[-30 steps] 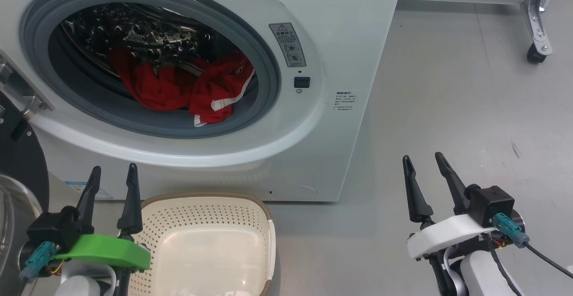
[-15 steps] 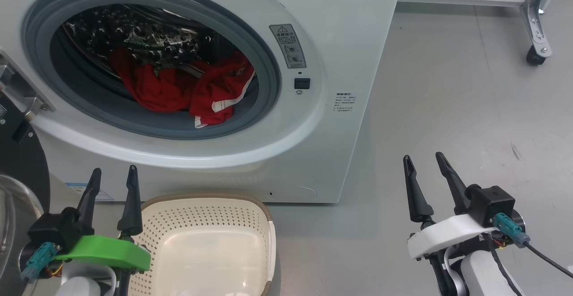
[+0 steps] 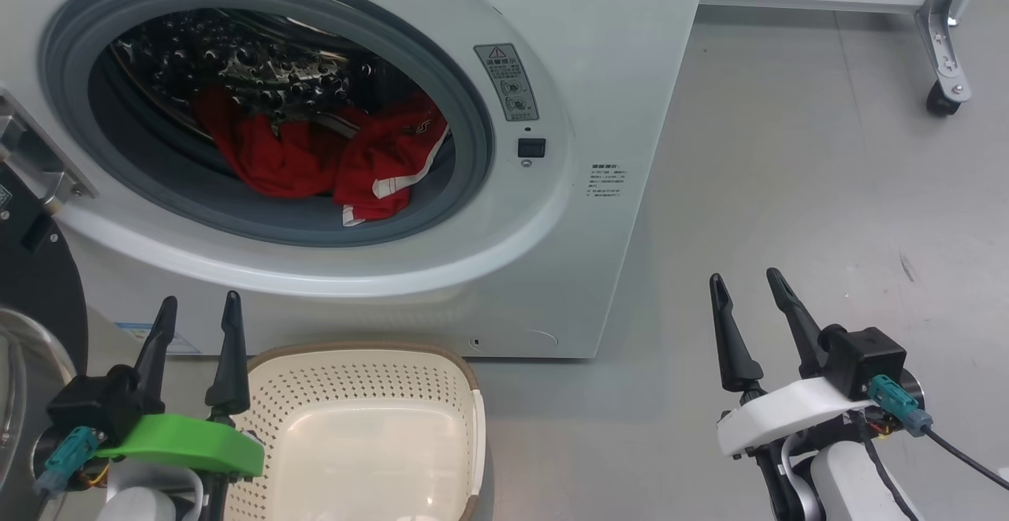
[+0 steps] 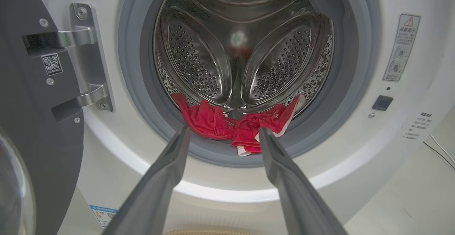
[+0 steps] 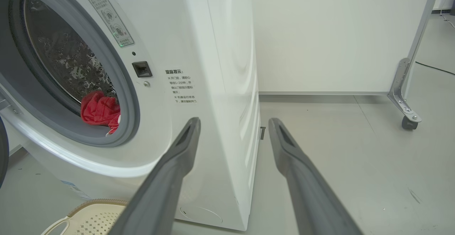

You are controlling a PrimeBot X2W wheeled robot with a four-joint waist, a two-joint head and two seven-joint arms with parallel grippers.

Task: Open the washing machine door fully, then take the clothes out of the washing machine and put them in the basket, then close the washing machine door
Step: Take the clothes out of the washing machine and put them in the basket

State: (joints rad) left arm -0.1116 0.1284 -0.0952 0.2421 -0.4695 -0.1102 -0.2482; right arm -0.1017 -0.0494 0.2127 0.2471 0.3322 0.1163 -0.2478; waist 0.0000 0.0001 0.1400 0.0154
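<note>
Grey floor (image 3: 788,190): washing machine (image 3: 607,72), basket (image 3: 355,383), castor frame (image 3: 943,72).

Red clothes (image 4: 206,119) in the drum (image 4: 199,50), door (image 4: 35,128) standing wide, hand (image 4: 224,129) fingers apart

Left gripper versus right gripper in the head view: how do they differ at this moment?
The left gripper sits on a green bracket, the right gripper on a white bracket. The left gripper is beside the basket, pointing toward the clothes; the right gripper is over bare floor. Both are open and empty.
</note>
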